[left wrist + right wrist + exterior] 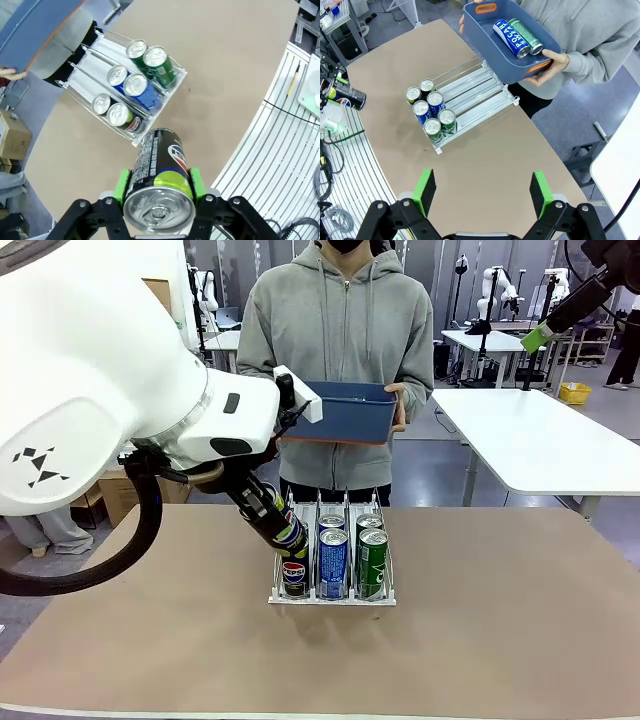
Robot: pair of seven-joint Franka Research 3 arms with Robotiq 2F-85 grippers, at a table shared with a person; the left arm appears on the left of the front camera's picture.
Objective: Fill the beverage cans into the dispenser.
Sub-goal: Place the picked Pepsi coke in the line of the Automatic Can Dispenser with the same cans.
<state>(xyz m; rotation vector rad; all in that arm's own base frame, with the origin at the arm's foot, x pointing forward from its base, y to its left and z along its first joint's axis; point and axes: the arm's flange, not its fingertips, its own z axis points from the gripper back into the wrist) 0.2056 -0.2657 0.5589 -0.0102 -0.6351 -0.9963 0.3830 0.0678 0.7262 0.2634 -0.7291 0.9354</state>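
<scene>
Currently, the left gripper (275,522) is clamping its green pads (121,186) partway closed around a slim black aluminium Pepsi can (160,165), gripping it on the sides near the silver top. It is holding this can tilted, with the bottom end pointing down at the near end of the left lane of the small clear three-lane dispenser (335,600). That rack, with its white base, is sitting on the brown table (500,630). The held can's lower end is hanging in the air short of the front can of that lane; the two are not touching.

Six cans are standing upright at the robot's end of the rack, two per lane: black Pepsi cans (294,577) on the left, blue cans with white lettering (332,562) in the middle and green cans (372,560) on the right.

The right gripper (483,192) is hovering high above the table, looking down on it, with its fingers spread wide and holding nothing.

Across the table a person in a grey hoodie is holding a blue rectangular plastic tub (485,40) in both hands (555,62). One blue can (511,37) and one green can (526,36) are lying on their sides in it.
</scene>
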